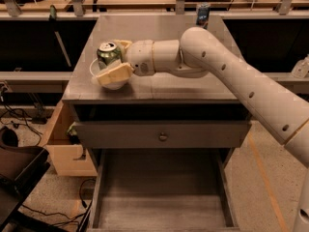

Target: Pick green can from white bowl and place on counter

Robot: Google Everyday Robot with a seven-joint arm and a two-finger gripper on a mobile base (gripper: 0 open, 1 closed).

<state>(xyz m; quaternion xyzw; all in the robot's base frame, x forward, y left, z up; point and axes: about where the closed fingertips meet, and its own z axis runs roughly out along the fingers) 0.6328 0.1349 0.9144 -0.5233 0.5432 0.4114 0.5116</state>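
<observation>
One pale arm stretched across the counter [193, 88] from the right, its gripper [113, 61] at the white bowl [93, 69] near the left front edge, fingers spread apart either side of the green can [108, 52], which stood upright in that bowl.

The green can [109, 53] stands upright in the white bowl [93, 70] on the counter [193, 87]; hand [119, 60] at the can.
</observation>
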